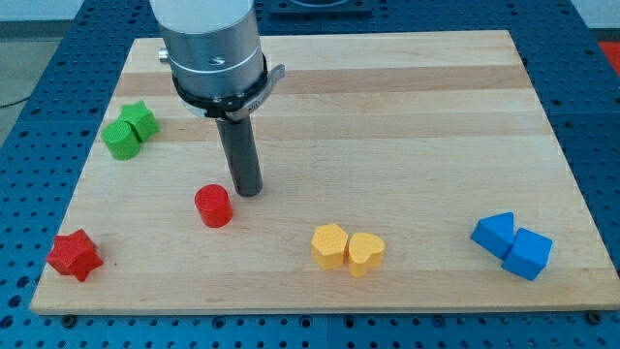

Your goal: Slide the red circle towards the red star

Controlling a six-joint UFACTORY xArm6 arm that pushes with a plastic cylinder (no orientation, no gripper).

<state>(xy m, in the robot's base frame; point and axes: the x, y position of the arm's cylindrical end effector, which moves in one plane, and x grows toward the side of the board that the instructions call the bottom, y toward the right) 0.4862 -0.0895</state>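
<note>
The red circle point(213, 206) stands on the wooden board left of centre. The red star point(75, 255) lies near the board's bottom left corner, well to the lower left of the circle. My tip point(249, 191) rests on the board just to the upper right of the red circle, a small gap apart from it. The rod hangs from the grey arm body at the view's top.
A green star point(140, 119) and a green circle point(121, 140) sit touching at the upper left. A yellow hexagon point(329, 244) and a yellow heart point(365, 252) sit together at bottom centre. Two blue blocks point(511, 245) sit at the lower right. The board point(407, 116) has edges all round.
</note>
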